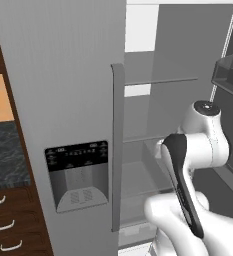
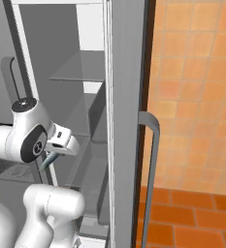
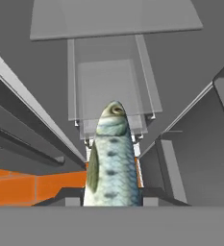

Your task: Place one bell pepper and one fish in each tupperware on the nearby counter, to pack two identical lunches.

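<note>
Left base: arm reaches into open fridge (image 1: pixel 153 125), right of closed door with dispenser (image 1: pixel 78 175); dark surface (image 1: pixel 5 155) far left.
Right base: end effector (image 2: pixel 49 160) by fridge shelves (image 2: pixel 80 68), fridge door (image 2: pixel 126 121) just right.
Hand: end effector clamped on fish (image 3: pixel 112 163), pointing at shelves.
</note>
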